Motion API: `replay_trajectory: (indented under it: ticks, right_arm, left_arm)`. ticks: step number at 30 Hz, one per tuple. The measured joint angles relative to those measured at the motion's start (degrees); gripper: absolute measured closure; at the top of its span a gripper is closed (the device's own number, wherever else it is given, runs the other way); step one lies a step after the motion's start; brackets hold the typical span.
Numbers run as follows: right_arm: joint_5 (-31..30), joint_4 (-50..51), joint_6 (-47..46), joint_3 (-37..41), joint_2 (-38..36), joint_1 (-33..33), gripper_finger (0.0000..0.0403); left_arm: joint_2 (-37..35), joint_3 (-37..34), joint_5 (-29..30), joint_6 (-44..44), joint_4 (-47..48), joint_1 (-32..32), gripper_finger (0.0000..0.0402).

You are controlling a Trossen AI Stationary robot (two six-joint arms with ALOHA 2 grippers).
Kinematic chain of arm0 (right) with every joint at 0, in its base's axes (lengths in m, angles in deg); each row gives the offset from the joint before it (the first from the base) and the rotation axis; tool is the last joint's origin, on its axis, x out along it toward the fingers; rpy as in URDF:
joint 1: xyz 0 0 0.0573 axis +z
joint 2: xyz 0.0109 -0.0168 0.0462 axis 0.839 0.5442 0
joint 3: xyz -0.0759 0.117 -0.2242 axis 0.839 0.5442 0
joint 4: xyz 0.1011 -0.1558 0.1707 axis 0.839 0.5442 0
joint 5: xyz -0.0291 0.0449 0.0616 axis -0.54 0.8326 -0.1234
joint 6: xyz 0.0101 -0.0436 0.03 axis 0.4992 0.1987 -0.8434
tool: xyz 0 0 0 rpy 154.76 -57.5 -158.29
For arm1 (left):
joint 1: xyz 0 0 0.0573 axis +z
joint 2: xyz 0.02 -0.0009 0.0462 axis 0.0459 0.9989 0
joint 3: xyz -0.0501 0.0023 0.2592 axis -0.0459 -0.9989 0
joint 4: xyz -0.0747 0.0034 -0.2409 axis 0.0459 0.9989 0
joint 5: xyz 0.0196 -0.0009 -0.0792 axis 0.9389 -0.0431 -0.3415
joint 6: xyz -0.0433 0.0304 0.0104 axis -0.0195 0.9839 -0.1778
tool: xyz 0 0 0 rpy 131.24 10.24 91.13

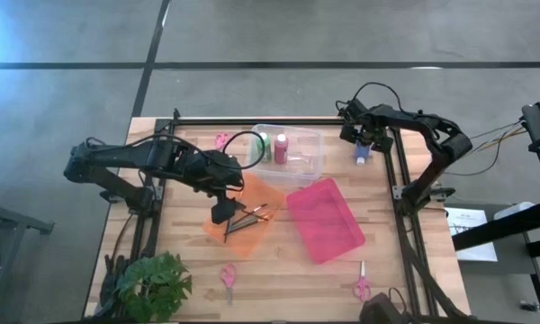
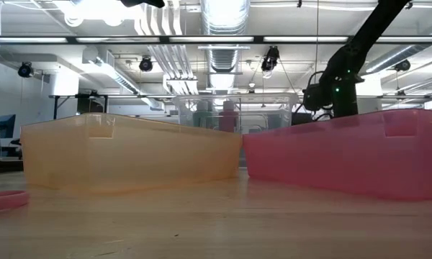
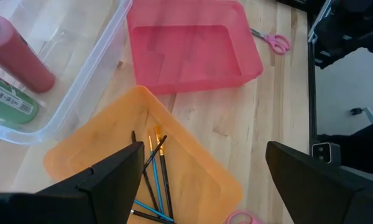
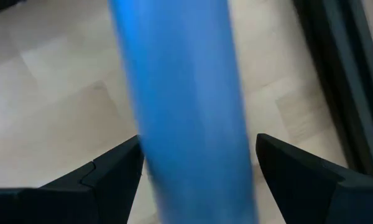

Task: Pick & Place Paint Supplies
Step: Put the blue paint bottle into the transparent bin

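Observation:
A blue paint bottle (image 4: 186, 106) lies on its side on the table by the far right edge (image 1: 362, 158). My right gripper (image 4: 199, 144) points down over it, open, one finger on each side of the bottle with little room to spare. A clear bin (image 1: 310, 144) holds a green bottle (image 3: 9, 102) and a red bottle (image 3: 18, 53). Several paintbrushes (image 3: 155, 174) lie in the bottom of an orange bin (image 3: 81, 149). My left gripper (image 3: 204, 149) hangs open above that bin (image 1: 223, 214), with nothing between its fingers.
A pink bin (image 1: 324, 219) lies right of the orange one. Pink scissors lie at the far side (image 1: 221, 140), near the front (image 1: 227, 274) and front right (image 1: 362, 288). A potted plant (image 1: 153, 283) stands at the front left corner. The frame's rails run along both sides.

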Motion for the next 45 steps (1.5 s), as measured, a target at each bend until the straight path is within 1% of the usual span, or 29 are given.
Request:
replay_trajectory:
  ticks: [4, 6, 13, 15, 17, 20, 23, 26, 29, 31, 34, 37, 39, 42, 44, 45]
  right_arm:
    - [-0.18, -0.09, -1.14, -0.25, 0.12, 0.08, 0.0105]
    - [-0.11, -0.05, -1.4, -0.21, 0.14, 0.08, 0.0117]
    - [0.12, 0.02, -2.86, 0.24, -0.05, 0.05, 0.0213]
    - [0.73, 0.01, -4.17, 0.26, -0.21, 0.04, 0.0234]
    - [1.2, 0.01, -5.47, 0.36, -0.68, 0.01, 0.0245]
    - [2.75, 0.38, -6.51, 0.62, -2.19, -0.01, 0.0246]
    - [3.27, -0.11, -7.49, 0.63, -5.84, 0.1, 0.0231]
    - [3.25, -0.97, -7.76, 0.64, -11.13, 0.54, 0.0221]
    - [3.18, -2.48, -9.61, 0.6, -18.3, 1.14, 0.0219]
    - [3.4, -3.41, -11.43, 0.6, -23.59, 1.86, 0.0218]
    - [4.0, -7.19, -15.26, 0.6, -31.62, 3.49, 0.0218]
    - [4.01, -12.45, -20.42, 0.58, -38.69, 6.12, 0.0217]
    - [4.11, -17.12, -23.78, 0.58, -42.45, 7.91, 0.0217]
    - [4.15, -25.06, -28.07, 0.56, -46.14, 10.7, 0.0217]
    - [3.74, -30.3, -30.56, 0.54, -47.35, 12.76, 0.0217]
    - [3.43, -32.71, -31.79, 0.49, -47.73, 13.8, 0.0216]
  left_arm:
    - [0.0, 0.0, 0.0, -1.06, -0.41, -0.02, 0.0056]
    - [0.0, 0.0, 0.0, -1.09, -0.75, -0.02, 0.0056]
    - [0.0, 0.0, 0.02, -1.54, -1.46, -0.02, 0.0056]
    - [0.0, 0.0, 0.02, -1.88, -1.51, -0.02, 0.0056]
    - [0.0, 0.0, 0.0, -2.37, -1.51, -0.02, 0.0056]
    - [0.0, 0.0, -0.03, -2.33, -1.56, -0.43, 0.0056]
    - [0.0, 0.0, -0.27, -0.16, -2.94, -1.26, 0.0056]
    - [-0.03, 0.0, -0.09, 3.97, -5.89, -2.19, 0.0056]
    - [-0.25, 0.0, 2.22, 7.2, -9.43, -2.49, 0.0056]
    - [-0.46, 0.0, 6.03, 9.27, -11.71, -2.49, 0.0056]
    - [-0.61, 0.0, 15.68, 14.28, -16.35, -2.46, 0.006]
    - [-0.24, 0.01, 24.58, 21.71, -22.38, -2.19, 0.0073]
    - [0.58, 0.04, 29.89, 28.25, -26.89, -2.01, 0.0087]
    - [3.1, 0.06, 39.91, 39.77, -35.75, -1.86, 0.0113]
    - [5.17, 0.04, 44.86, 48.35, -43.41, -1.59, 0.0132]
    - [6.34, 0.04, 46.4, 53.01, -47.67, -1.41, 0.0141]
